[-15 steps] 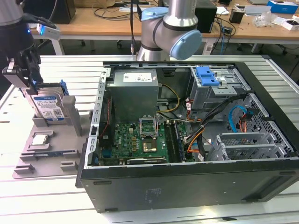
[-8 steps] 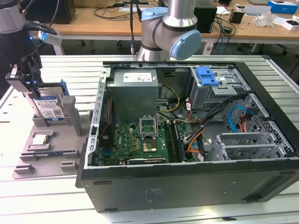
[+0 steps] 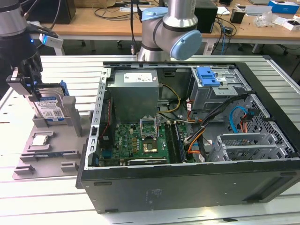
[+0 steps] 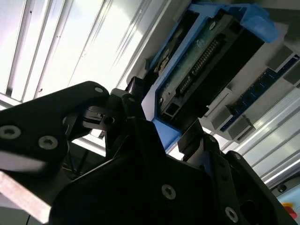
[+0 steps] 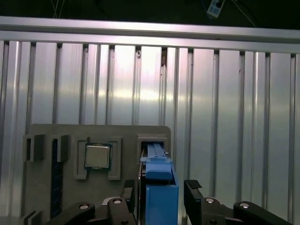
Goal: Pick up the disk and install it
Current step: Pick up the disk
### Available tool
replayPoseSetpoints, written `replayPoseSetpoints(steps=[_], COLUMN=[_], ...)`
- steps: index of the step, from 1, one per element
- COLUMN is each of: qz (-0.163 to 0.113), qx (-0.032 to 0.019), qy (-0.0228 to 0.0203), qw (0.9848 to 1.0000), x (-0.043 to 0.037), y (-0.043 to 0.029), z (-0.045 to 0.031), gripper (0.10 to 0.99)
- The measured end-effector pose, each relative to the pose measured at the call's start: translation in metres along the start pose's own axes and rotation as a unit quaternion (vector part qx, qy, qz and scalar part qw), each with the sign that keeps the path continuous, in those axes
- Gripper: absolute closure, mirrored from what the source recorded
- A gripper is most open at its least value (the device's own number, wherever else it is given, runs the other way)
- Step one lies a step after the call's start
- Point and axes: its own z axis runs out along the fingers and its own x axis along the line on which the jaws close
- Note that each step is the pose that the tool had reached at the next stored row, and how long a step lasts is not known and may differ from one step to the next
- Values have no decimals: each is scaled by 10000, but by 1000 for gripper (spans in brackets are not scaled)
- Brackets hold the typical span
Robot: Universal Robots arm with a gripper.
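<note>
**Tool (image 5: 161,191) astride the upright disk (image 3: 49,110)**

The disk stands on edge in a slot of the grey holder (image 3: 71,117) on the ribbed table (image 3: 37,201), to the exterior view's left of the open computer case (image 3: 187,190). The tool is released: its fingers (image 5: 193,190) flank the disk's blue rail, with narrow gaps visible in the first wrist view. A processor chip (image 5: 98,156) lies in the holder beside the disk.

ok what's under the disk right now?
The grey holder: the disk stands upright in its slot, lower edge hidden inside. A chip lies in the next pocket. The gripper straddles the disk's top, open.
</note>
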Motion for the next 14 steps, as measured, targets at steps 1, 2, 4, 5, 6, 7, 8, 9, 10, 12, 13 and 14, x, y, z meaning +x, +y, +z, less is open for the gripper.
replayPoseSetpoints(steps=[1, 2, 4, 5, 6, 7, 8, 9, 10, 12, 13, 14], qz=[0, 1, 4, 4, 3, 3, 4, 4, 4, 4, 4, 4], qx=[0, 2, 138, 253, 261, 266, 275, 275, 276, 275, 275, 275], qy=[0, 1, 6, 11, 11, 12, 12, 12, 12, 12, 12, 12], qw=[10000, 10000, 9999, 9997, 9997, 9996, 9996, 9996, 9996, 9996, 9996, 9996], x=[0, -1, -2, -2, -1, -1, -1, -1, -1, -1, -1, -1], y=[0, 0, 1, 1, 0, 0, 1, 2, 2, 3, 3, 3], z=[0, 1, 2, 3, 3, 2, 3, 3, 3, 3, 3, 3], gripper=[545, 545, 545, 545, 545, 545, 545, 545, 545, 545, 545, 545])
